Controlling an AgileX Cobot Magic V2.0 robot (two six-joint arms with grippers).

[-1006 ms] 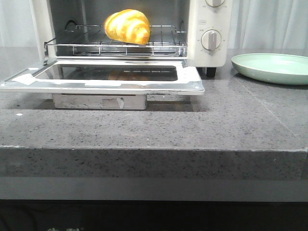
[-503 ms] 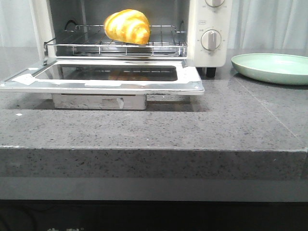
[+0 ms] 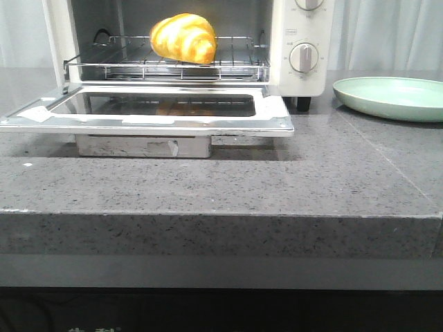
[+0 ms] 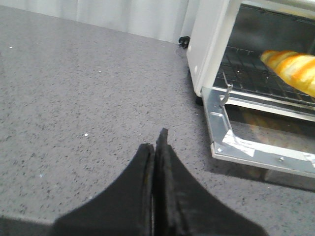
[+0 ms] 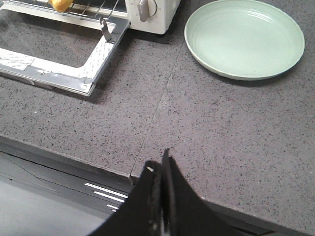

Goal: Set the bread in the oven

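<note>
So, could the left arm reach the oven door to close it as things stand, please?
Probably yes: the left gripper, shut and empty, hangs over bare counter beside the open door, with nothing between them.

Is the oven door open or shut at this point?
Open. The oven door lies folded down flat in front of the oven, and the bread sits uncovered on the wire rack.

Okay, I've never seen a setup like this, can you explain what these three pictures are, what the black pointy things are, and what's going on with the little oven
It is a two-armed robot at a grey stone counter. One picture looks forward from the robot; the other two come from cameras on its wrists. The black wedges are its pincers: the left gripper and right gripper, both closed and holding nothing. On the counter stands a cream toaster oven, its glass door folded down flat. A striped golden bread roll sits inside on the wire rack. Beside the oven lies an empty pale green plate.
</note>
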